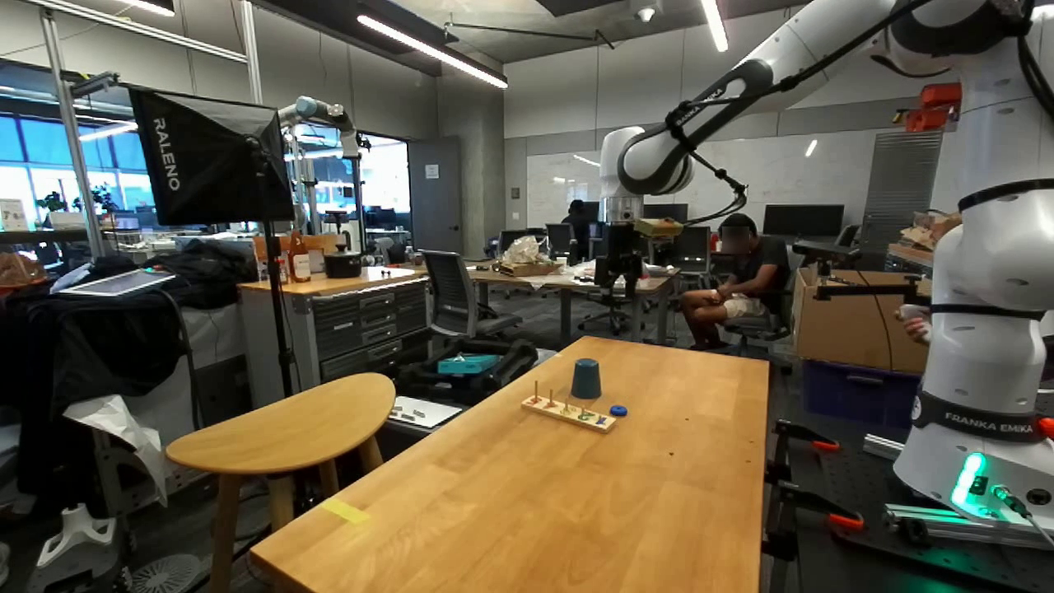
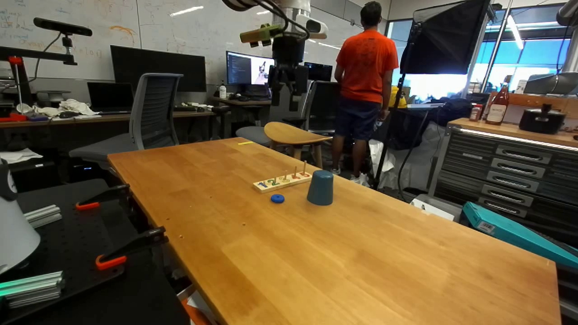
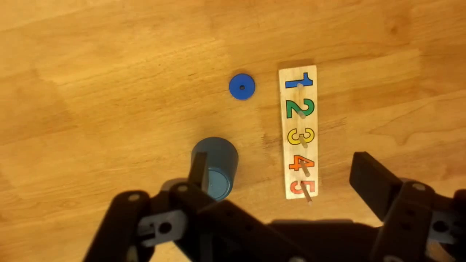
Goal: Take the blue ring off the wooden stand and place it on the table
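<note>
Reaching beyond the wooden stand (image 3: 298, 123) on all sides, the long light-wood surface (image 1: 659, 511) carries the small things. Well above the stand hangs the black hand (image 2: 284, 95), spread wide. The stand itself is a low, pale strip printed with the numbers 1 to 5. Beside its 4 and 5, but apart from it, a blue-grey cup (image 2: 320, 188) stands upside down. The blue ring (image 3: 236, 87) lies flat on the surface, off the stand, just beside the end marked 1. Five pegs (image 3: 307, 194) rise from the stand, taller toward 5.

1 blue-grey cup (image 2: 320, 188) stands upside down; 1 orange-shirted person (image 2: 365, 76) stands near 1 black softbox (image 2: 445, 43).
</note>
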